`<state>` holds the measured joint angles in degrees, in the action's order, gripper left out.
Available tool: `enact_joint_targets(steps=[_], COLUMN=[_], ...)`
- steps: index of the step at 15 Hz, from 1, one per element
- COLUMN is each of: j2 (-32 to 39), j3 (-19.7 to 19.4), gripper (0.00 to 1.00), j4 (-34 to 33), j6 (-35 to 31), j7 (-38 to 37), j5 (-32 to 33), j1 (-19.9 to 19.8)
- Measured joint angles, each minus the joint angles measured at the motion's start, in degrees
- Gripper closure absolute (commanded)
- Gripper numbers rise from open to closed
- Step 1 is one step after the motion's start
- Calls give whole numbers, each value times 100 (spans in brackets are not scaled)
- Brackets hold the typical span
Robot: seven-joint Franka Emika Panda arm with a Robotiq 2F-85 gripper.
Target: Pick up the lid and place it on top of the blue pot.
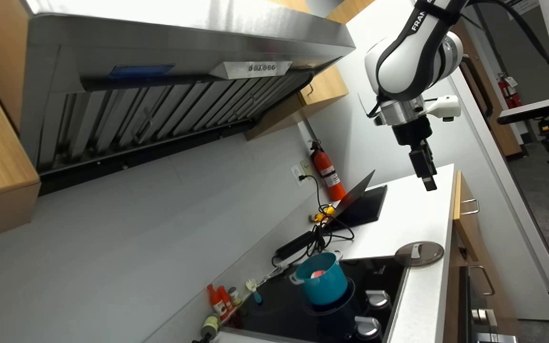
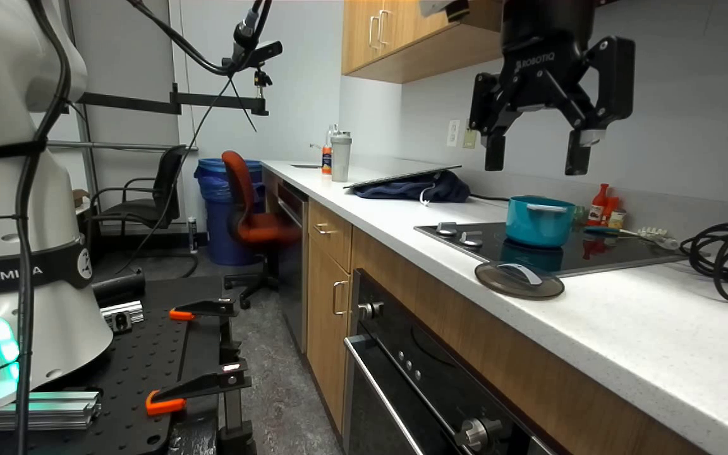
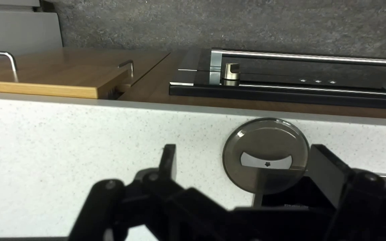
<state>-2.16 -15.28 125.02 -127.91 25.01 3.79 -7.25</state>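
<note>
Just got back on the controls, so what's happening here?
The robot's gripper hangs open and empty above the counter, so nothing is being handled. The lid lies on the counter, overlapping a corner of the cooktop. The blue pot stands on the cooktop, uncovered, with something reddish inside.

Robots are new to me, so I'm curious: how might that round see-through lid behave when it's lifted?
The lid would probably be stiff, as it looks like a flat, hard disc. Its glossy surface may be slippery. The pale handle sits near the middle, so a grip there might lift it fairly level.
</note>
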Motion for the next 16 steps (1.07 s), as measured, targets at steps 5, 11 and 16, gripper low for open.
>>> enact_joint_targets(steps=[5, 11, 16], j2=[2, 2, 6], j3=[31, 39, 317], gripper=[0, 0, 0], j4=[0, -1, 6], j6=[135, 187, 185], j7=[154, 924, 1602], j5=[154, 375, 542], j1=[-2, -14, 0])
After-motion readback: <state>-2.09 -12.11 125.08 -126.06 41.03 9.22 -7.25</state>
